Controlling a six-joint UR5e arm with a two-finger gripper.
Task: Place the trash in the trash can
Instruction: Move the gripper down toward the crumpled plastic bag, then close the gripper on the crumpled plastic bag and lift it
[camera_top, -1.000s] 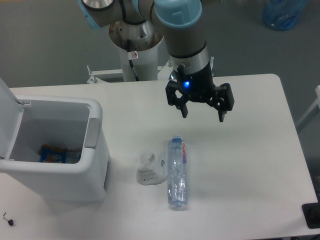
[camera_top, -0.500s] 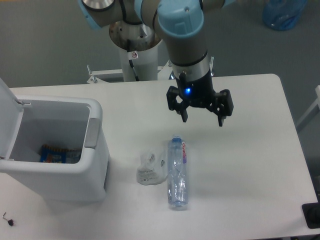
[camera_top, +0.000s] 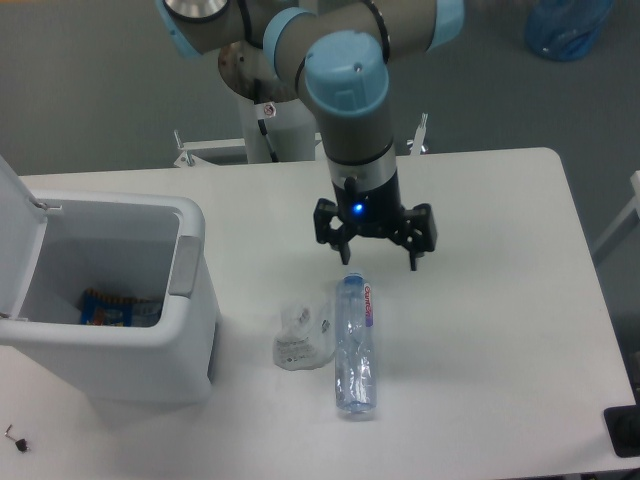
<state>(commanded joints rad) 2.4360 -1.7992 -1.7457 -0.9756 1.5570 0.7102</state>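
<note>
A crushed clear plastic bottle (camera_top: 355, 345) with a blue cap and a red-lettered label lies lengthwise on the white table (camera_top: 500, 300), cap end toward the back. A small crumpled clear wrapper (camera_top: 300, 332) rests against its left side. My gripper (camera_top: 379, 257) hangs open high above the bottle's cap end, fingers spread left and right, with nothing between them. The white trash can (camera_top: 185, 300) stands at the left with its lid (camera_top: 15, 215) swung up, and a blue packet shows inside.
The robot's white base column (camera_top: 270, 110) rises behind the table's back edge. A blue plastic sack (camera_top: 568, 25) sits on the floor at the far right. A small black object (camera_top: 15, 438) lies near the front left corner.
The gripper has moved down and to the left, from over the table's back middle to high above the bottle's cap end. Its fingers stay open. Bottle and wrapper have not moved.
</note>
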